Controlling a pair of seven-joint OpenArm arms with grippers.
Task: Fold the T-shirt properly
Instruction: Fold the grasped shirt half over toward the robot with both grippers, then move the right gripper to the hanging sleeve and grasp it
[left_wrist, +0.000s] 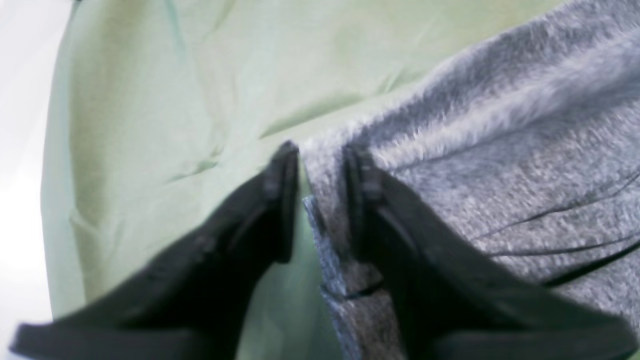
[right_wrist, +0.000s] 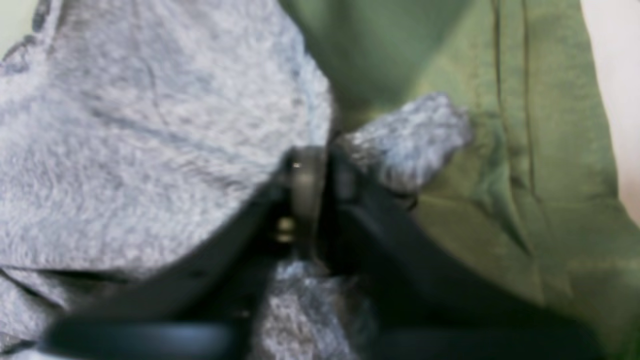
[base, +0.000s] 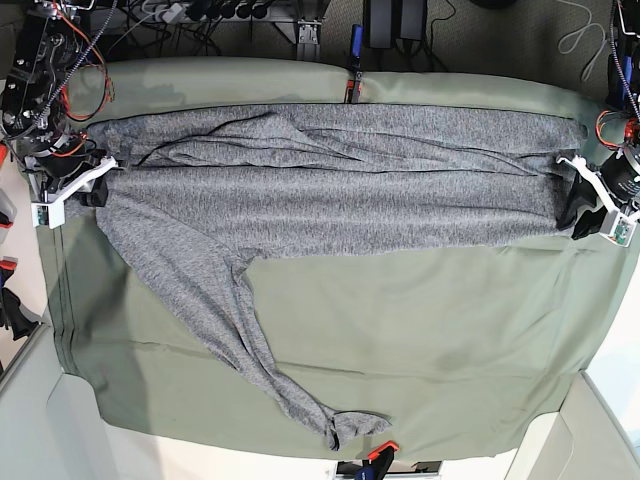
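The heather-grey T-shirt (base: 330, 190) is stretched in a long band across the far half of the table, held at its left end. One part of it trails diagonally toward the front edge (base: 340, 425). My left gripper (base: 578, 205) is opening at the shirt's right end; in the left wrist view the grey fabric (left_wrist: 500, 150) sits between its black fingers (left_wrist: 322, 165). My right gripper (base: 88, 185) is shut on the shirt's left end; in the right wrist view a tuft of fabric (right_wrist: 410, 135) sticks out past the pinched tips (right_wrist: 322, 170).
A plain olive-green cloth (base: 430, 330) covers the table, also in the wrist views (left_wrist: 175, 100) (right_wrist: 525, 175). Clamps hold it at the front edge (base: 380, 455) and back edge (base: 351, 85). Cables and electronics lie beyond the back edge (base: 230, 15).
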